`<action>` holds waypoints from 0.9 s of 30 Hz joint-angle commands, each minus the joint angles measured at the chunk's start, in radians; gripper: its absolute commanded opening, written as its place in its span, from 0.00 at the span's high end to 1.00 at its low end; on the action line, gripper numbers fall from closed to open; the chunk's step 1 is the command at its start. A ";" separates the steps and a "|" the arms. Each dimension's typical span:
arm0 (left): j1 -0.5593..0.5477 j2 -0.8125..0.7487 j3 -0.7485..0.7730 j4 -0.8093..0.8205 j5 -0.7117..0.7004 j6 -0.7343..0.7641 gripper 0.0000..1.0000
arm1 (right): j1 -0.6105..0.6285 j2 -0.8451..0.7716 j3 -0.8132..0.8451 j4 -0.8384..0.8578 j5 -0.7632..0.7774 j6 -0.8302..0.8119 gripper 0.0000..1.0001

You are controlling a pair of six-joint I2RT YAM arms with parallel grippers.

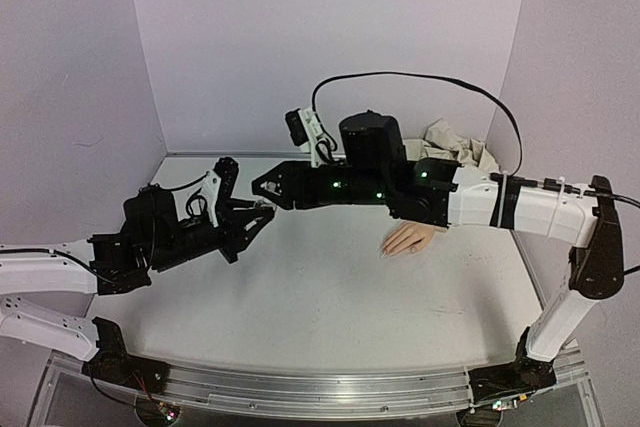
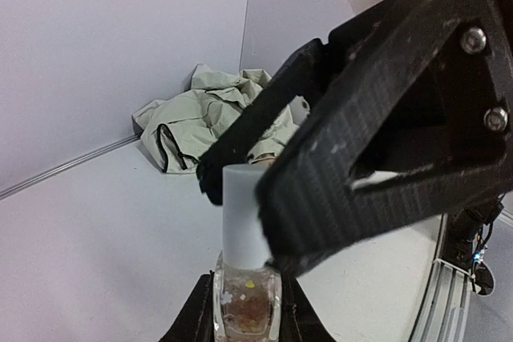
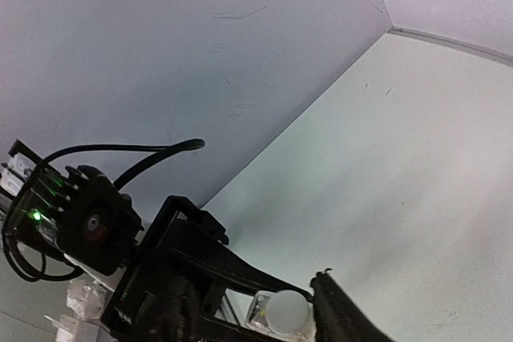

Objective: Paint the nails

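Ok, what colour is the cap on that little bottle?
White, matte; the cap tops the clear bottle. Left wrist view shows it best.

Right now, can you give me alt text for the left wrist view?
A clear bottle stands pinched in the left hand at the frame's bottom, with the black fingers of the right hand on either side of its white cap. A crumpled beige jacket lies in the far corner.
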 commanded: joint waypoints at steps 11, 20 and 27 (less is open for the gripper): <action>0.000 -0.005 0.022 0.018 0.089 -0.092 1.00 | 0.010 0.034 0.052 0.071 -0.183 -0.099 1.00; 0.103 -0.022 0.027 0.135 0.896 -0.148 1.00 | -0.016 0.026 0.018 0.091 -1.126 -0.364 1.00; 0.099 -0.107 -0.065 0.089 0.450 -0.042 1.00 | -0.047 -0.097 -0.056 0.031 -0.573 -0.365 0.55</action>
